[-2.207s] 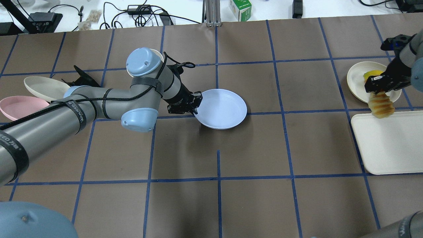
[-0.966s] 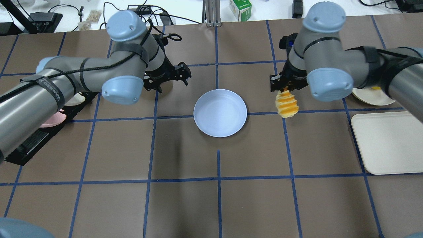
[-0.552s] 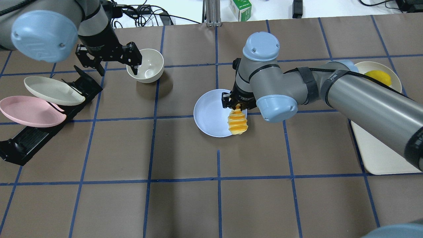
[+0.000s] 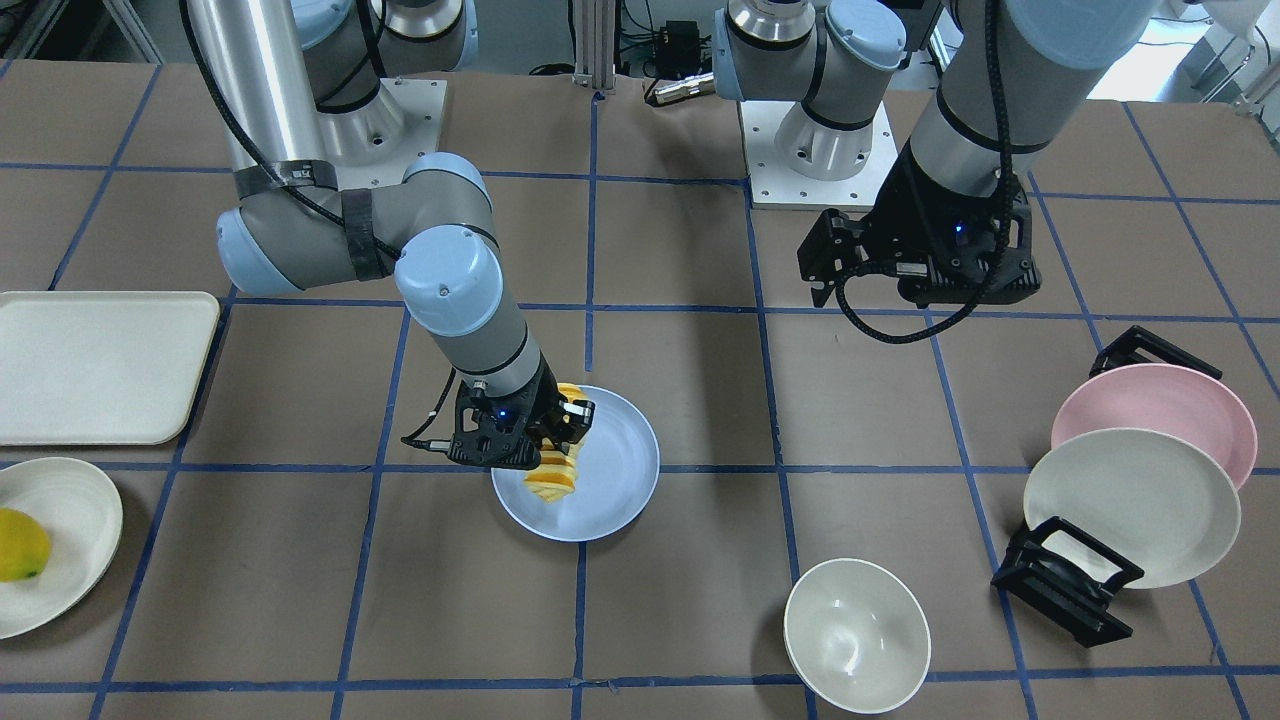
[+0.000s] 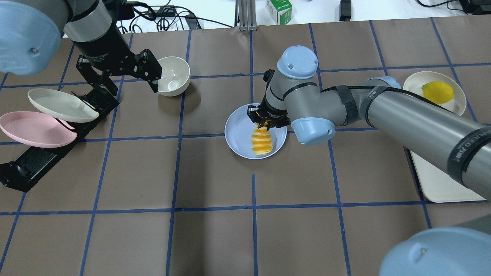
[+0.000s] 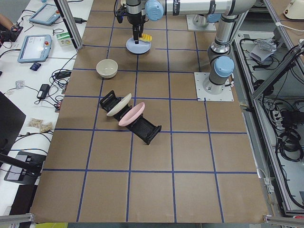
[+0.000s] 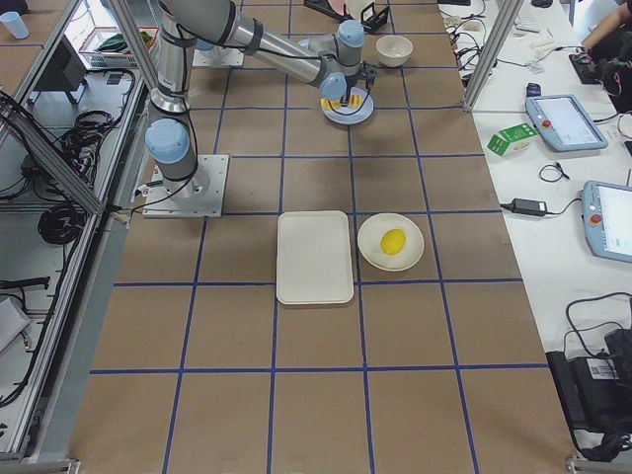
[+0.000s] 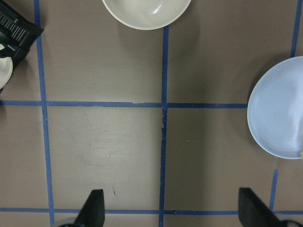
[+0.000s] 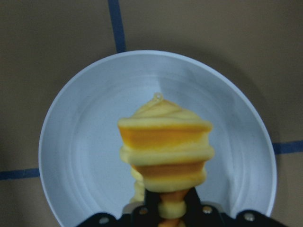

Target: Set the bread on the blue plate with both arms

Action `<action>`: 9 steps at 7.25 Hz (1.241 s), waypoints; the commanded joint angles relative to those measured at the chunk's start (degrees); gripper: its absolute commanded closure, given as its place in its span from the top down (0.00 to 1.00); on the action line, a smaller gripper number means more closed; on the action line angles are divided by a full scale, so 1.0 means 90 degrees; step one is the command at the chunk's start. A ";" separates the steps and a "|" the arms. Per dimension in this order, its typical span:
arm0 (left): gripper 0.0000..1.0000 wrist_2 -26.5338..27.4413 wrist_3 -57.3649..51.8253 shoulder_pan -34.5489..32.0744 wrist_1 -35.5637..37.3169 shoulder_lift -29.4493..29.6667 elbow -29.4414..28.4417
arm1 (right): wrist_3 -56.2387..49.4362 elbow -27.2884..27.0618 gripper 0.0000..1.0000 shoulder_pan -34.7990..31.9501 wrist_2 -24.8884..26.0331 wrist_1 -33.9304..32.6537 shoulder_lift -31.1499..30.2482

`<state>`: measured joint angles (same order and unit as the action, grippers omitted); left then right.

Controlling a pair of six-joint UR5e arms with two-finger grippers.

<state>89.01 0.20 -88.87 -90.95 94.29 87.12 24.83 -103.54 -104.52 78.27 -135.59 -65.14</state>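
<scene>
The bread (image 5: 262, 142), an orange-yellow ridged loaf, hangs lengthwise from my right gripper (image 5: 264, 122), which is shut on its upper end. It is over the near right part of the blue plate (image 5: 238, 126) at the table's middle. I cannot tell whether its lower end touches the plate. The right wrist view shows the bread (image 9: 163, 151) centred over the plate (image 9: 80, 142). The front view shows the bread (image 4: 553, 472) low over the plate (image 4: 615, 480). My left gripper (image 5: 128, 78) is open and empty, raised at the far left. Its wrist view shows spread fingertips (image 8: 94, 210) and the plate's edge (image 8: 279, 113).
A white bowl (image 5: 173, 76) stands beside the left gripper. A black rack (image 5: 27, 168) at the left holds a cream-white plate (image 5: 61, 104) and a pink plate (image 5: 30, 128). At the right, a yellow fruit (image 5: 437, 92) lies on a cream plate, with a cream tray (image 5: 433, 180) nearby.
My right arm has carried the bread from the far right over the blue plate and lowered it. My left gripper has left the plate's rim and drawn back to the far left.
</scene>
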 commanded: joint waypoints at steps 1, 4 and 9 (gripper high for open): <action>1.00 0.0032 -0.0042 0.0099 -0.0167 -0.0125 0.0056 | -0.0015 -0.0019 1.00 -0.0008 0.0033 -0.0169 0.0050; 1.00 0.0265 -0.0052 0.0177 -0.0274 -0.0340 0.0124 | -0.0005 -0.0125 1.00 -0.0008 0.0053 -0.0111 0.0050; 1.00 0.0286 -0.0052 0.0255 -0.0255 -0.0418 0.0271 | -0.1630 0.2455 1.00 0.0692 0.0834 0.3501 -0.0475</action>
<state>91.54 -0.28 -86.84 -93.30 90.65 89.47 15.58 -88.99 -101.14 85.02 -116.12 -67.59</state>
